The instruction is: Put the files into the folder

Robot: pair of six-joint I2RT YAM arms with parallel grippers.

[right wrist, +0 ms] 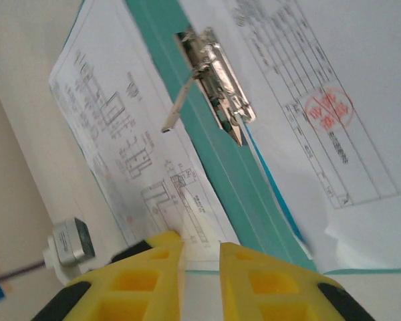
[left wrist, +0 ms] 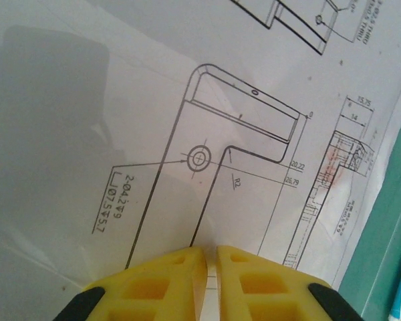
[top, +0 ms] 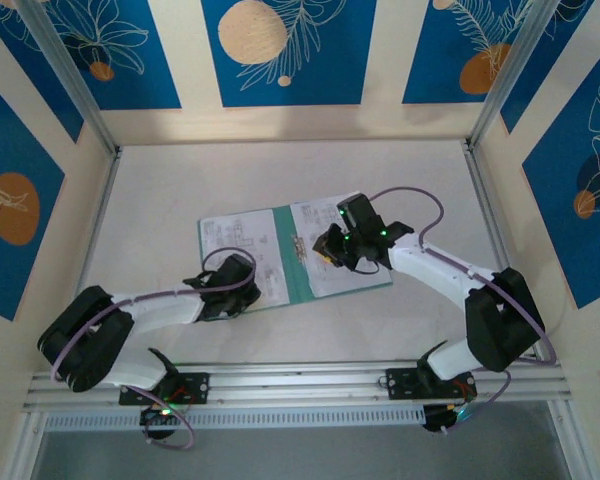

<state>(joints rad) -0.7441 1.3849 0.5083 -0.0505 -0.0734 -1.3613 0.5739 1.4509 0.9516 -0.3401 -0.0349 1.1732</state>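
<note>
Fig. | folder [right wrist: 240,194] lay open on counter [top: 180,180], files [top: 238,238] on both leaves | left hand [left wrist: 211,253]: I saw it slightly open over the left drawing | right hand [right wrist: 200,244]: fingers parted, empty, near the clip [right wrist: 217,73]

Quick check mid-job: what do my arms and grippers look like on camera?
Both the left arm and right arm have white links, black joints and looping lilac cables; green lights dot the right wrist. The left gripper and right gripper are yellow, with rectangular pockets and black corners.
</note>
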